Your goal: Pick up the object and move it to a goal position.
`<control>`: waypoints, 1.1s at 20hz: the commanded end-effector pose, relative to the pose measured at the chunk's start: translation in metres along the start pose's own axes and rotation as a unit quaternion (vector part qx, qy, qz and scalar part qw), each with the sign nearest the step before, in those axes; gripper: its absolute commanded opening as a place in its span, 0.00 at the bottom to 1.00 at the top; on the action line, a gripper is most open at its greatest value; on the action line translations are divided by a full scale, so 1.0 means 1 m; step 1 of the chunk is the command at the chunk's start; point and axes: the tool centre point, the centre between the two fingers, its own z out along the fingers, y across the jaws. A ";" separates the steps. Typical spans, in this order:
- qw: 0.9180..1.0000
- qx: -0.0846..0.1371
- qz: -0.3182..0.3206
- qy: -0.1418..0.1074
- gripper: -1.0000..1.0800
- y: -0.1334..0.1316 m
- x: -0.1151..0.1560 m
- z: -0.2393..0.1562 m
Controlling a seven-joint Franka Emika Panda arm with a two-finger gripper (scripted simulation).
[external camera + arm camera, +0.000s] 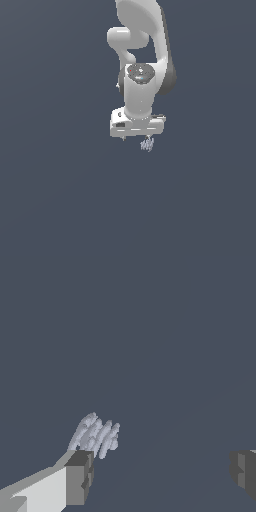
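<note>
Although the arm fills the upper middle of the exterior view, little else is there to place things by
Arm: white arm (142, 60) hangs down from the top edge of the exterior view, where its upper part is cut off; it ends in a white bar (137, 126) set crosswise
Gripper: gripper (160, 471) has its fingers spread wide apart, with nothing between them; in the exterior view the fingers show only as small stubs under the bar
Fingers: one grey finger pad (80, 477) shows whole in the wrist view on a white finger that is cut off at the picture's corner; the other pad (244, 470) is cut by the picture's edge
Object: pale lavender-grey cluster of thin prongs (95, 435), just beyond the tip of the whole finger in the wrist view, outside the gap; whether it touches that finger cannot be told
Object from outside: the cluster (147, 144) sits just below the bar, toward the exterior view's right end of it; its shape is too small and blurred to make out
Ground: plain dark blue-grey surface (60, 200) fills both views, with no visible edges or corners
</note>
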 end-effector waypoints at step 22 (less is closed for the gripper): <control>1.000 0.003 -0.004 0.000 0.96 -0.015 0.001 0.008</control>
